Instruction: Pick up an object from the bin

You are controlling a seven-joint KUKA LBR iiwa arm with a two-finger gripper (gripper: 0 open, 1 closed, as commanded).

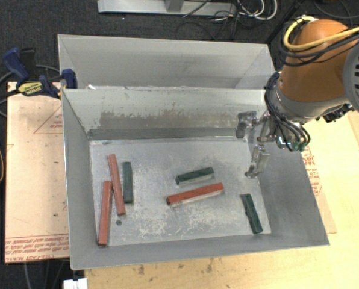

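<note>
My gripper (252,171) hangs over the right side of the bin floor, close to the right wall, with nothing seen in it. Just below it a short dark green bar (250,213) lies on the floor near the right front corner, apart from the gripper. To the left of the gripper a red-brown bar (195,195) lies slanted in the middle of the bin. A shorter dark green bar (195,176) lies just above that one.
At the left side of the bin lie two long red-brown bars (115,184) (104,213) and one dark green bar (127,182), close together and roughly upright in the view. The arm with its orange cover reaches in over the right rim.
</note>
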